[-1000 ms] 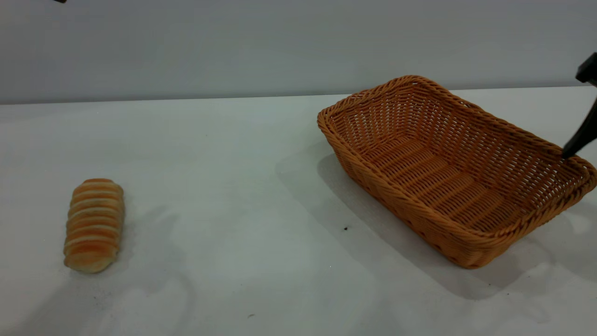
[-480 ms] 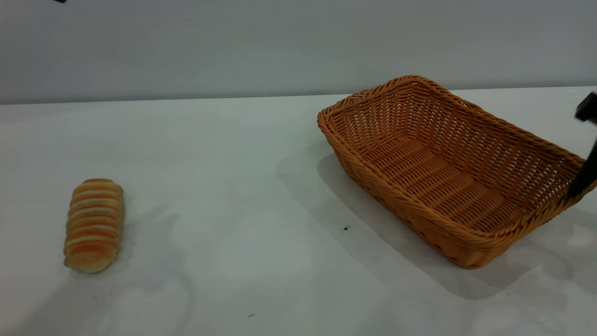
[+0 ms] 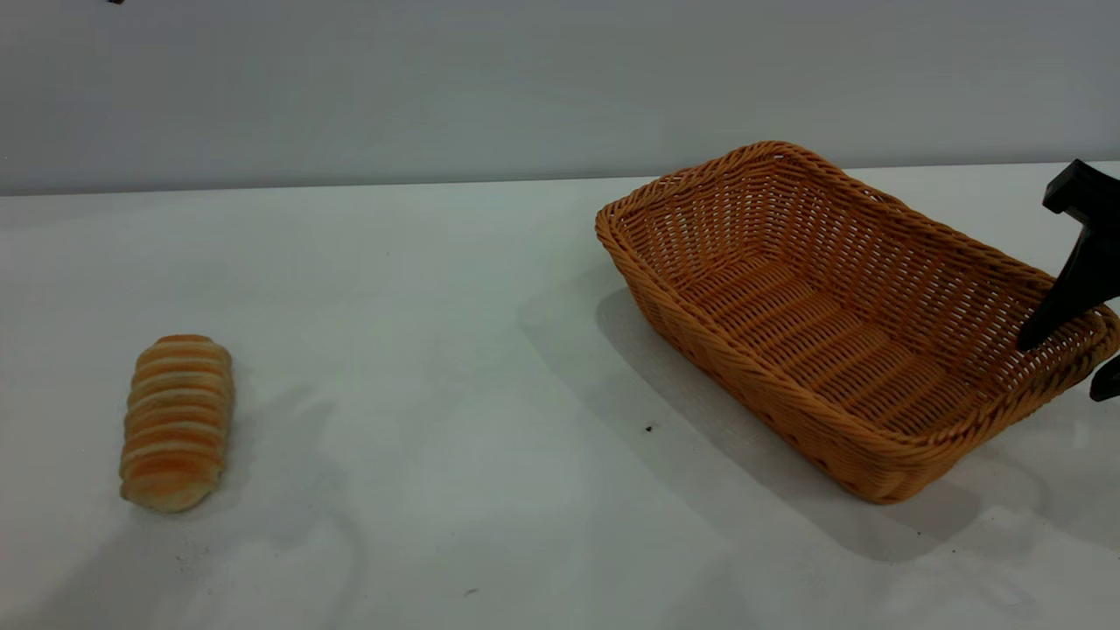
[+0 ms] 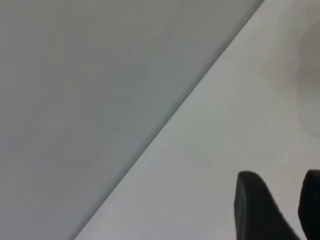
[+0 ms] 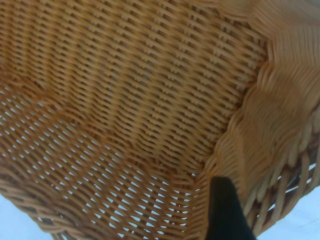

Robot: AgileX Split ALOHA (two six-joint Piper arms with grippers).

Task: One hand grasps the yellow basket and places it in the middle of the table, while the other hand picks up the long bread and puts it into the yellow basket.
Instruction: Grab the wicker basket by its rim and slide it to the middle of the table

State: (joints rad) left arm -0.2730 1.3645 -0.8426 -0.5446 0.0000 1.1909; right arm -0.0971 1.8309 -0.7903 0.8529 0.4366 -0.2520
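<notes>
The yellow basket (image 3: 840, 315) stands empty on the right half of the white table (image 3: 455, 289). My right gripper (image 3: 1069, 360) is open and straddles the basket's right rim. One finger (image 3: 1063, 302) is inside against the wall and the other tip (image 3: 1106, 380) is outside. The right wrist view shows the basket's inner wall (image 5: 150, 90) and the inside finger (image 5: 226, 212). The long bread (image 3: 178, 421) lies at the front left, far from both grippers. My left gripper (image 4: 286, 202) is open and empty over bare table; it shows only in the left wrist view.
A grey wall (image 3: 437, 87) runs behind the table's back edge. A few dark specks (image 3: 648, 428) lie on the tabletop in front of the basket.
My right gripper has come down and leftward onto the basket's right rim, one finger now inside and one outside. The basket and the bread have not moved.
</notes>
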